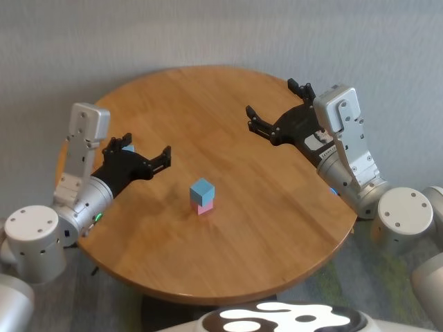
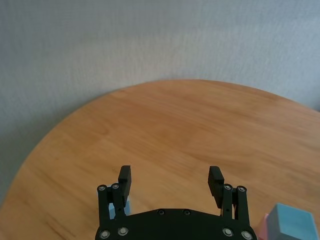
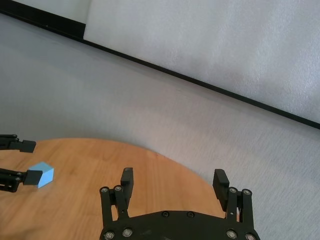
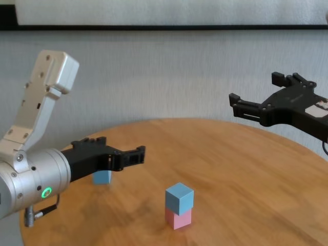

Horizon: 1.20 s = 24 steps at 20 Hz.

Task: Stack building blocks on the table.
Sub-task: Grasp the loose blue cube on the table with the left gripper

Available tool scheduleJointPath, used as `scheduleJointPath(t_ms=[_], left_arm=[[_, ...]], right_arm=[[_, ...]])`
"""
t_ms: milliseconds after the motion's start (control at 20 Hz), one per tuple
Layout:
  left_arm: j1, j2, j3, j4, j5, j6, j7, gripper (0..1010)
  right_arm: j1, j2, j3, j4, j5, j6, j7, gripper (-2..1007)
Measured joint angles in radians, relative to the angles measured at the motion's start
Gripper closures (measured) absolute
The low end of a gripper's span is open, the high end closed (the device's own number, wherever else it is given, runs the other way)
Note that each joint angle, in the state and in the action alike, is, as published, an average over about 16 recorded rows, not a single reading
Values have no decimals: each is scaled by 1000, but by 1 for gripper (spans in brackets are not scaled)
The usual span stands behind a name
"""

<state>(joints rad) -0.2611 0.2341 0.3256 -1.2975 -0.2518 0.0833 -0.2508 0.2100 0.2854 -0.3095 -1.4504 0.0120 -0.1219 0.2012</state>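
1. Round wooden table (image 1: 277, 228) with a tiny two-cube stack near its middle: light blue cube (image 1: 202, 190) sitting square on top of the pale pink cube (image 1: 205, 207).
2. Second light blue cube (image 4: 102, 177) off to the stack's left, resting on the wood, mostly hidden behind the left gripper (image 1: 147, 156) in the chest view.
3. Left gripper hovering left of the stack, jaws spread wide, holding nothing, lone blue cube just beneath its fingers (image 2: 124, 180).
4. Right gripper (image 1: 273, 107) up high, right of and beyond the stack, well apart, also spread wide and empty.
5. Plain grey wall (image 4: 169, 77) behind the stack, dark strip (image 3: 200, 82) running along it.
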Motion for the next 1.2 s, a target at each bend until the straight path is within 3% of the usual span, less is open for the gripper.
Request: scheduleJointPath(t_ms=[500, 1200], left_arm=[[-20, -43, -55, 74, 14, 37, 60, 10], [-88, -74, -87, 207, 52, 26, 64, 10]], right_arm=[[1, 0, -1, -1, 1, 4, 1, 0], [1, 1, -2, -2, 3, 6, 1, 0]])
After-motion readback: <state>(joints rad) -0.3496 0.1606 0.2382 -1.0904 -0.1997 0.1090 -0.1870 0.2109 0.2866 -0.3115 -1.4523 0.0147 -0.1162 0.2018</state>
